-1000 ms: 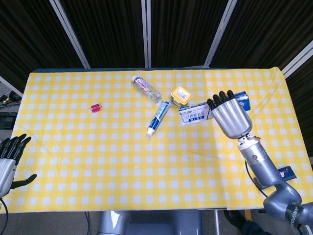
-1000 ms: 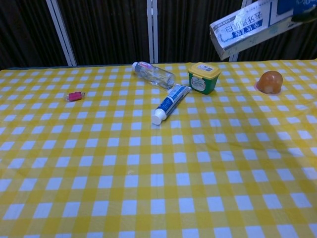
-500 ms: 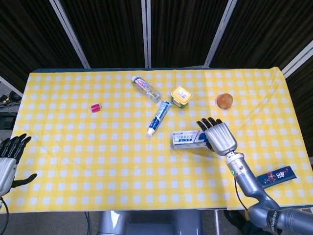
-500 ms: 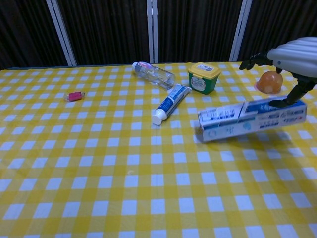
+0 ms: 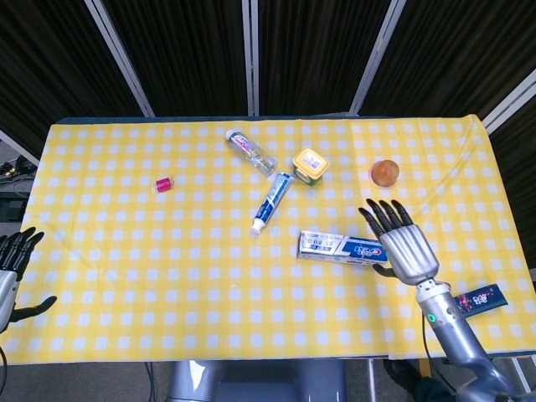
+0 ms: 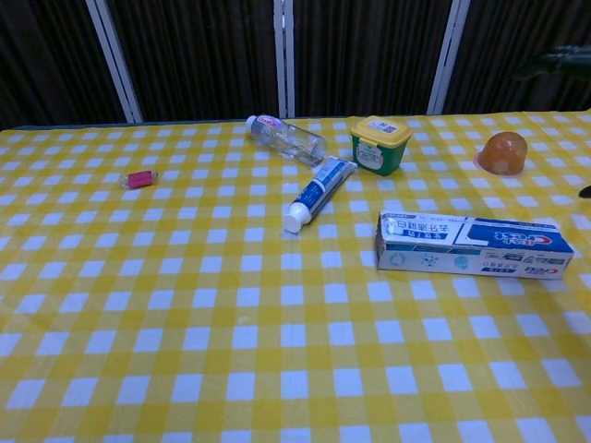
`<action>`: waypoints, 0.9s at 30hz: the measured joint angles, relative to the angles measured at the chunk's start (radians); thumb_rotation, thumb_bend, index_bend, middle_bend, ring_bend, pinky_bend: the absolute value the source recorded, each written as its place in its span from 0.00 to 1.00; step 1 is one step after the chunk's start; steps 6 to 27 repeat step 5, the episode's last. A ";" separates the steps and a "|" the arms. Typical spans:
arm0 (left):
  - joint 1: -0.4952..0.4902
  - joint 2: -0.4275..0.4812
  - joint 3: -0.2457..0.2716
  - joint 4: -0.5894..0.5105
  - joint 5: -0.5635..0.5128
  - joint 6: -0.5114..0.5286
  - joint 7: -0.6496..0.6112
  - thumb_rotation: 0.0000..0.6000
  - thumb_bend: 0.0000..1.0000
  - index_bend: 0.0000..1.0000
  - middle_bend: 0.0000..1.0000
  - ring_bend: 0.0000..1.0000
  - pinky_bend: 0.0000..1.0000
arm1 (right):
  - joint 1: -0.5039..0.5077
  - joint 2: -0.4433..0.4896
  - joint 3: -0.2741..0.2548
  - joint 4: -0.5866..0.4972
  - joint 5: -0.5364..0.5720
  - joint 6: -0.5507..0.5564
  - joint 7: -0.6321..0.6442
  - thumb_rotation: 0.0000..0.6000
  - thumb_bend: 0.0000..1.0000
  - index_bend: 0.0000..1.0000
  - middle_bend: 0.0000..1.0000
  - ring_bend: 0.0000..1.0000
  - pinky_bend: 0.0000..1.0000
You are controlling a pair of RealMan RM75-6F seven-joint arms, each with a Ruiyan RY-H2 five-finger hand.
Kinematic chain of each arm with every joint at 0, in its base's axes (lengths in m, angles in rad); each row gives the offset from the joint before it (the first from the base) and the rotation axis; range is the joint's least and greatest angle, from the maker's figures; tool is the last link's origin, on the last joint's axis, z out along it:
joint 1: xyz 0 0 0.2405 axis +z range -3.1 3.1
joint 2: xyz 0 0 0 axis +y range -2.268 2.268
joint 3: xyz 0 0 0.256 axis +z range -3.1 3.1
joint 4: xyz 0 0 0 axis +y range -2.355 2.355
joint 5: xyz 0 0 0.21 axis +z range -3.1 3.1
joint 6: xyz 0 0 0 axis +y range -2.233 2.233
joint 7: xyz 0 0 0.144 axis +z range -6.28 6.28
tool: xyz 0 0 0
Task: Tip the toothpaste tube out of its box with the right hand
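Right hand [image 5: 404, 247], metallic and ridged, hovers beside rectangular cardboard toothpaste box [image 6: 473, 245].

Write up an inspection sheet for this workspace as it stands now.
Surface: yellow checked tablecloth, flat.
Job's things: toothpaste box lying flat; toothpaste tube on the cloth, outside it.
Clutter: clear bottle, green tub, orange dome, red item, dark packet at the right edge.
Hands: right hand open, at the box's right end; left hand open at the left edge.
Cables: black one along the right arm; wires at the far left, off the table.
Surroundings: dark panels behind.
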 measured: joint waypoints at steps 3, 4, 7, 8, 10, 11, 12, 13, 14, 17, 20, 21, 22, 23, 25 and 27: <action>0.006 -0.004 0.003 -0.001 0.019 0.015 0.012 1.00 0.00 0.00 0.00 0.00 0.00 | -0.079 0.038 -0.039 0.045 -0.114 0.138 0.060 1.00 0.00 0.00 0.00 0.00 0.00; 0.007 -0.005 0.005 -0.002 0.024 0.016 0.014 1.00 0.00 0.00 0.00 0.00 0.00 | -0.111 0.048 -0.052 0.070 -0.155 0.192 0.091 1.00 0.00 0.00 0.00 0.00 0.00; 0.007 -0.005 0.007 -0.003 0.026 0.014 0.015 1.00 0.00 0.00 0.00 0.00 0.00 | -0.132 0.052 -0.059 0.090 -0.180 0.230 0.111 1.00 0.00 0.00 0.00 0.00 0.00; 0.007 -0.005 0.007 -0.003 0.026 0.014 0.015 1.00 0.00 0.00 0.00 0.00 0.00 | -0.132 0.052 -0.059 0.090 -0.180 0.230 0.111 1.00 0.00 0.00 0.00 0.00 0.00; 0.007 -0.005 0.007 -0.003 0.026 0.014 0.015 1.00 0.00 0.00 0.00 0.00 0.00 | -0.132 0.052 -0.059 0.090 -0.180 0.230 0.111 1.00 0.00 0.00 0.00 0.00 0.00; 0.007 -0.005 0.007 -0.003 0.026 0.014 0.015 1.00 0.00 0.00 0.00 0.00 0.00 | -0.132 0.052 -0.059 0.090 -0.180 0.230 0.111 1.00 0.00 0.00 0.00 0.00 0.00; 0.007 -0.005 0.007 -0.003 0.026 0.014 0.015 1.00 0.00 0.00 0.00 0.00 0.00 | -0.132 0.052 -0.059 0.090 -0.180 0.230 0.111 1.00 0.00 0.00 0.00 0.00 0.00; 0.007 -0.005 0.007 -0.003 0.026 0.014 0.015 1.00 0.00 0.00 0.00 0.00 0.00 | -0.132 0.052 -0.059 0.090 -0.180 0.230 0.111 1.00 0.00 0.00 0.00 0.00 0.00; 0.007 -0.005 0.007 -0.003 0.026 0.014 0.015 1.00 0.00 0.00 0.00 0.00 0.00 | -0.132 0.052 -0.059 0.090 -0.180 0.230 0.111 1.00 0.00 0.00 0.00 0.00 0.00; 0.007 -0.005 0.007 -0.003 0.026 0.014 0.015 1.00 0.00 0.00 0.00 0.00 0.00 | -0.132 0.052 -0.059 0.090 -0.180 0.230 0.111 1.00 0.00 0.00 0.00 0.00 0.00; 0.007 -0.005 0.007 -0.003 0.026 0.014 0.015 1.00 0.00 0.00 0.00 0.00 0.00 | -0.132 0.052 -0.059 0.090 -0.180 0.230 0.111 1.00 0.00 0.00 0.00 0.00 0.00; 0.007 -0.005 0.007 -0.003 0.026 0.014 0.015 1.00 0.00 0.00 0.00 0.00 0.00 | -0.132 0.052 -0.059 0.090 -0.180 0.230 0.111 1.00 0.00 0.00 0.00 0.00 0.00; 0.007 -0.005 0.007 -0.003 0.026 0.014 0.015 1.00 0.00 0.00 0.00 0.00 0.00 | -0.132 0.052 -0.059 0.090 -0.180 0.230 0.111 1.00 0.00 0.00 0.00 0.00 0.00; 0.007 -0.005 0.007 -0.003 0.026 0.014 0.015 1.00 0.00 0.00 0.00 0.00 0.00 | -0.132 0.052 -0.059 0.090 -0.180 0.230 0.111 1.00 0.00 0.00 0.00 0.00 0.00; 0.007 -0.005 0.007 -0.003 0.026 0.014 0.015 1.00 0.00 0.00 0.00 0.00 0.00 | -0.132 0.052 -0.059 0.090 -0.180 0.230 0.111 1.00 0.00 0.00 0.00 0.00 0.00; 0.007 -0.005 0.007 -0.003 0.026 0.014 0.015 1.00 0.00 0.00 0.00 0.00 0.00 | -0.132 0.052 -0.059 0.090 -0.180 0.230 0.111 1.00 0.00 0.00 0.00 0.00 0.00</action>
